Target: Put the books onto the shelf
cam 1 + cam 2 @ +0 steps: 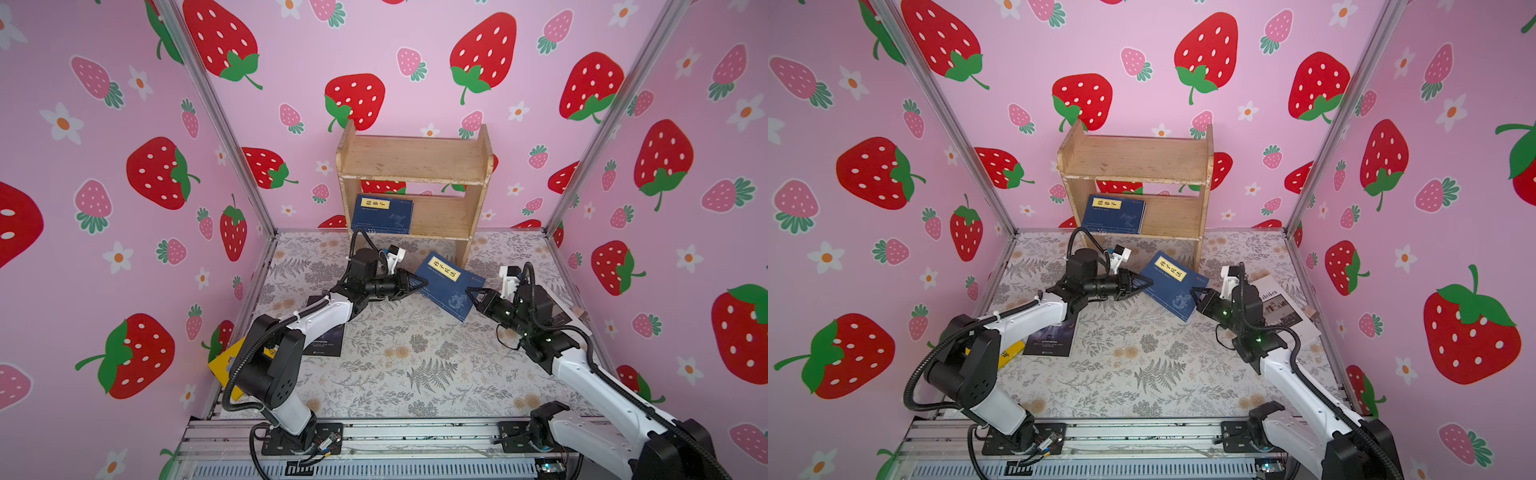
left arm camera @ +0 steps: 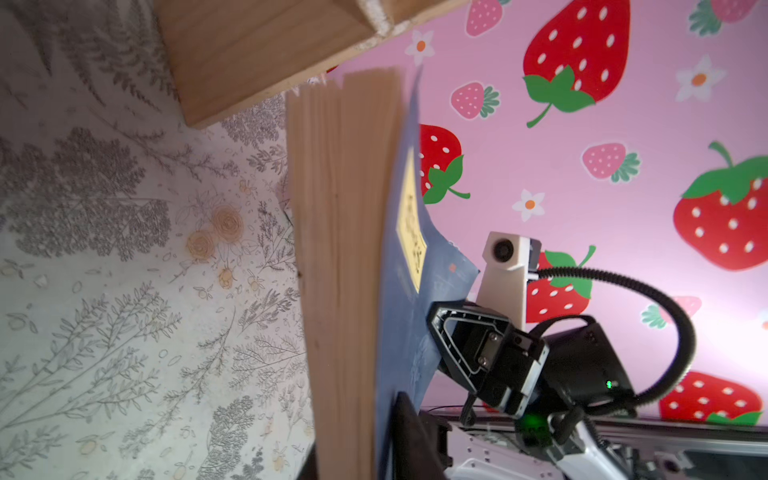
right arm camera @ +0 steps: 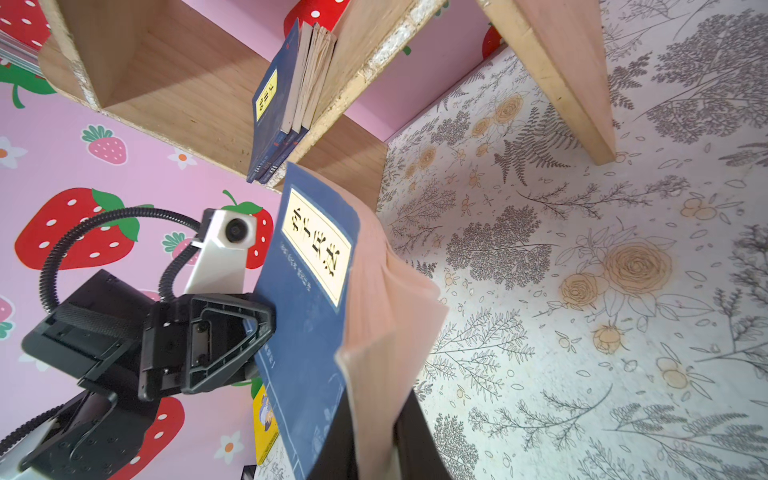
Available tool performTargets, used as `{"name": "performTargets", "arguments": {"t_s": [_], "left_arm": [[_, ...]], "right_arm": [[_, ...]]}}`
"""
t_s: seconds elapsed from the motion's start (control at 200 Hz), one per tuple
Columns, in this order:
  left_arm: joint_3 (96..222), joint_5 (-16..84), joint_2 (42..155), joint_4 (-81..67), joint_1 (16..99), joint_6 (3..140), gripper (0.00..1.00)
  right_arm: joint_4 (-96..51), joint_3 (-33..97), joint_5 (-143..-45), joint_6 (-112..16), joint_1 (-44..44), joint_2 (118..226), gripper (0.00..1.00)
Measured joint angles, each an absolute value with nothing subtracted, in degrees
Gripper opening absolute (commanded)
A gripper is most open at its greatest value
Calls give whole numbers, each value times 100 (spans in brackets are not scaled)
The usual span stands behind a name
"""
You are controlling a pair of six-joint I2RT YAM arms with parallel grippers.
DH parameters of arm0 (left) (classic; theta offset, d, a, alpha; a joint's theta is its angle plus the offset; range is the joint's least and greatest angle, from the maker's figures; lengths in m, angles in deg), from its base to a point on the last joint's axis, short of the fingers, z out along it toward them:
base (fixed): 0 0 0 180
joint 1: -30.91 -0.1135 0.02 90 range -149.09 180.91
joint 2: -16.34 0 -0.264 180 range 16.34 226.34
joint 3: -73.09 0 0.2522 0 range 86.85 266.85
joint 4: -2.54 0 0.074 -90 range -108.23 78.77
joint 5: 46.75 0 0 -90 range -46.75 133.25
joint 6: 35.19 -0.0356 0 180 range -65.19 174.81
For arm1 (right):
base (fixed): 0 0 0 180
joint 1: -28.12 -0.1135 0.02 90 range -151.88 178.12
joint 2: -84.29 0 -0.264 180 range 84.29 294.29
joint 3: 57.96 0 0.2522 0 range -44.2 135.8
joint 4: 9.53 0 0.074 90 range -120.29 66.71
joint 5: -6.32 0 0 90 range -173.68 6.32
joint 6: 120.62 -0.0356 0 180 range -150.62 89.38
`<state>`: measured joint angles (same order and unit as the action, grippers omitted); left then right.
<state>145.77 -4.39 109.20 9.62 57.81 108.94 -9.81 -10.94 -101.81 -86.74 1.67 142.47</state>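
At your far left, a yellow cartoon-cover book [image 1: 220,368] and a black book with white characters [image 1: 328,345] lie on the floral-patterned bench [image 1: 415,374], partly under the left arm. Next along, the left tool [image 1: 420,285] is clamped on one edge of a thin navy book with a yellow title label [image 1: 446,282]. The book hangs tilted above the bench, in front of the light-wood two-tier shelf [image 1: 415,160]. The right tool [image 1: 473,293] is pinched on the book's opposite corner, so both tools grip the same book. Other navy books [image 1: 382,214] lean at the left end of the shelf's lower tier. At the far right, a flat white printed item lies under the right arm.

You appear to be mid-handover. Next, one tool should let go, probably the right. The other can then stand the book beside those on the lower tier; watch the loose, fanning pages.
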Motion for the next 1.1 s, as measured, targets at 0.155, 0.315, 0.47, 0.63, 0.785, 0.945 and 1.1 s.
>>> {"name": "performTargets", "arguments": {"t_s": [0.155, 0.315, 0.47, 0.63, 0.785, 0.945, 1.1], "left_arm": [[14577, -269, 10514, 953, 5733, 10885, 0], [14640, 22, 10061, 496, 5558, 10830, 0], [15117, 499, 9725, -385, 5300, 10596, 0], [15499, 698, 9642, -652, 5051, 10537, 0], [15729, 724, 9749, -778, 4917, 10553, 0], [15827, 674, 9950, -761, 4773, 10653, 0], [15917, 606, 10094, -756, 4636, 10734, 0]], "right_arm": [[-841, -983, -10247, -8759, 226, 14467, 66], [-671, -969, -10243, -8849, 278, 14531, 72], [-144, -967, -10428, -8976, 317, 14703, 72], [608, -902, -10905, -9249, 302, 15171, 74], [1388, -633, -11265, -9568, 73, 15772, 75], [2203, -325, -11383, -9918, -203, 16247, 75], [2863, -34, -11423, -10276, -316, 16773, 70]]}}
